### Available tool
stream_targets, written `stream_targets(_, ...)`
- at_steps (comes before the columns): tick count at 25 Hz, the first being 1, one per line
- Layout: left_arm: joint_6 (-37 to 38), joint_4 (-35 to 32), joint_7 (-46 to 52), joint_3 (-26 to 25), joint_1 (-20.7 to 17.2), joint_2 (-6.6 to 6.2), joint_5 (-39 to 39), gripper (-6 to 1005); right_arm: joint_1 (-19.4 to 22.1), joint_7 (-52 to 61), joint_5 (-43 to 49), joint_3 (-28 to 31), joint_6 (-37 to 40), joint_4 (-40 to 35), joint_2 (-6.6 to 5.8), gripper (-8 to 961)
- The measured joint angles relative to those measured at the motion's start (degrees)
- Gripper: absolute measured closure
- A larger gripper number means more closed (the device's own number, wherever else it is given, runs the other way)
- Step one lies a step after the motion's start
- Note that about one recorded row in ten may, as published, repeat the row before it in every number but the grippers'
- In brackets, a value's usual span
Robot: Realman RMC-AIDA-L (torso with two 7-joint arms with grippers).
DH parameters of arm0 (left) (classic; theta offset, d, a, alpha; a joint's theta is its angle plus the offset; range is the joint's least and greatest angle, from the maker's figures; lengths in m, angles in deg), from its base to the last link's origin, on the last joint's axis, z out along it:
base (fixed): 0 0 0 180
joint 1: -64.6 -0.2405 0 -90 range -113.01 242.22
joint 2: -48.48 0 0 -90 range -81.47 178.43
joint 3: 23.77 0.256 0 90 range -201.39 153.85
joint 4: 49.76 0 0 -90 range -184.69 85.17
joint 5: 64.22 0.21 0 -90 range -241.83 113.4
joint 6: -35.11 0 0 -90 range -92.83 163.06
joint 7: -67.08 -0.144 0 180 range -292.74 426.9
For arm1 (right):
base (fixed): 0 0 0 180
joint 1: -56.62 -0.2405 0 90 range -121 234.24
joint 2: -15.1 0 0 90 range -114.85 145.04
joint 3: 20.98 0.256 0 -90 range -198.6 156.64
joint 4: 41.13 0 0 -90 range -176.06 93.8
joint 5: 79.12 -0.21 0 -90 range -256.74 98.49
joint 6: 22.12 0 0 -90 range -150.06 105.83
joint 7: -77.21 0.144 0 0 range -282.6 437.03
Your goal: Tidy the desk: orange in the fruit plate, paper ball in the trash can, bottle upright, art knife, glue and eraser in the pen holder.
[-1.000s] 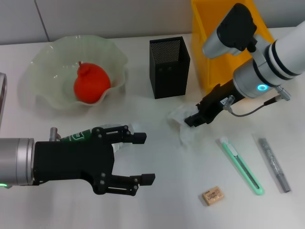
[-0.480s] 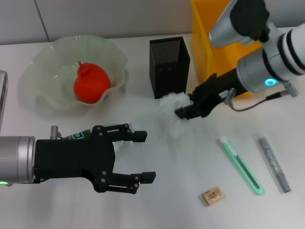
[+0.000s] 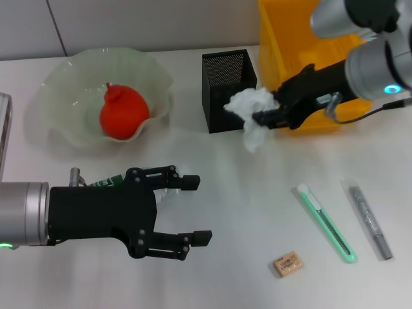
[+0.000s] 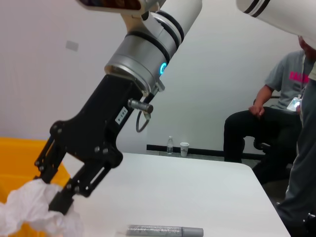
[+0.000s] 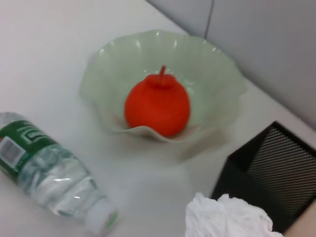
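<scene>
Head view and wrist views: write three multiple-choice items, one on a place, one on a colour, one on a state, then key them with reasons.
1. Where is the orange?
A. in the fruit plate
B. in the trash can
C. beside the eraser

2. What colour is the trash can?
A. black
B. yellow
C. green

3. How does the bottle lie?
A. upright
B. on its side
C. in the pen holder

Answers:
1 A: the orange sits inside the fruit plate.
2 B: the trash can is bright yellow.
3 B: the bottle lies flat on the desk, under the open left tool; the right tool holds the paper ball.

White paper ball; yellow trash can; red-orange orange; black mesh pen holder.
</scene>
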Motion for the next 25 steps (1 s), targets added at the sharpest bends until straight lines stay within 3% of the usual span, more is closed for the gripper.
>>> stream_targets(12,-0.17,0.03,-0.42,0.01,0.19,0.12,-0.28,153,1.51,-0.39,5.27,5.42,-2.8,-4.77,-0.01,540)
stream_targets(25,-0.29,0.11,-0.43,0.01,0.53,0.19,-0.42,153,0.02,-0.46,12.12,7.32,-14.28,3.68,-0.26,541)
